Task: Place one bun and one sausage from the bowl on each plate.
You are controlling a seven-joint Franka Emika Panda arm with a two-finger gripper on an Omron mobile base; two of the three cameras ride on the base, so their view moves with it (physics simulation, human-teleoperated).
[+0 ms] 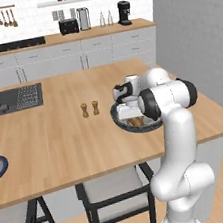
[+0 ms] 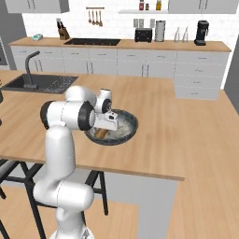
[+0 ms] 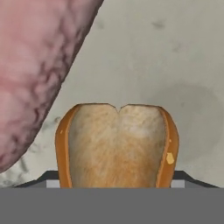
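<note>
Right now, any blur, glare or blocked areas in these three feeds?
Hand view: very close, bun sharp and evenly lit, sausage cut off by the frame, soft shadow patch on the bowl floor. Left base view: no glare, the arm's white links cover much of the bowl. Right base view: flat light, slightly soft render, arm hides the bowl's left side.

Two shakers (image 1: 90, 109) beside bowl
</note>
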